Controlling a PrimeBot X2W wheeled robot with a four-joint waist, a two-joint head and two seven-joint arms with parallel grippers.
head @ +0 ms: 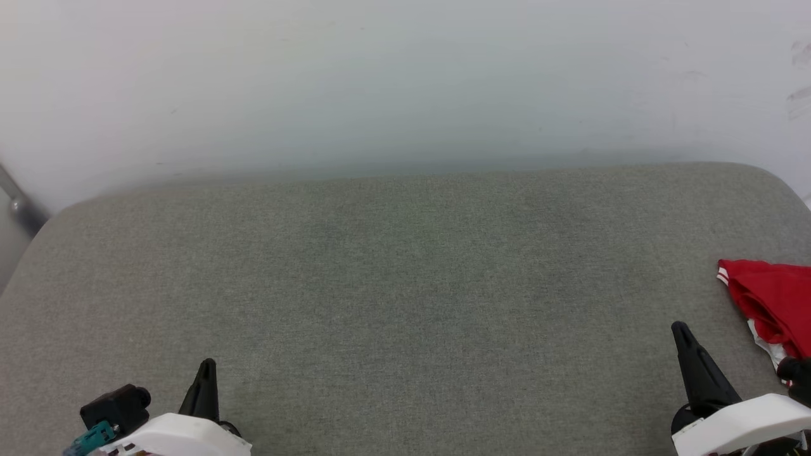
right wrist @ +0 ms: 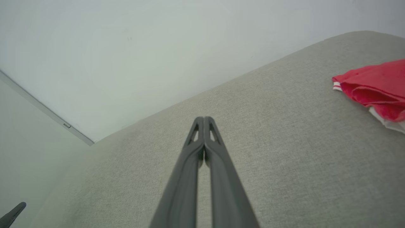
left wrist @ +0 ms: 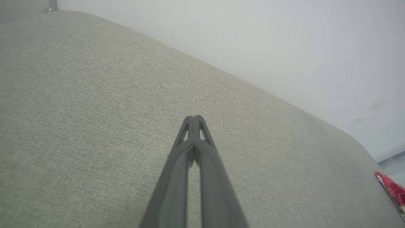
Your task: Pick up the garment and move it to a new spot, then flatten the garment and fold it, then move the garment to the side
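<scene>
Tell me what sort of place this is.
Likely a plain indoor room, maybe a test space: a wide grey fabric cushion, like a sofa seat or bed, set against a bare white wall, with a red garment lying at its right edge.

Grey surface (head: pixel 405 285): one, padded and fabric-covered, with rounded far corners.
Red garment (head: pixel 773 297): one, with a white striped trim, bunched at the right edge of the surface.
Robot tools: two, the left tool (head: pixel 207 365) at the near left corner and the right tool (head: pixel 681 329) by the near right edge, just beside the garment.
Dark fingers (left wrist: pixel 177 177): four in all, two on each tool.
Pale wall (head: pixel 405 76): one, behind the far edge.
Grey metal bar (head: pixel 19 202): one, beyond the far left corner.
</scene>
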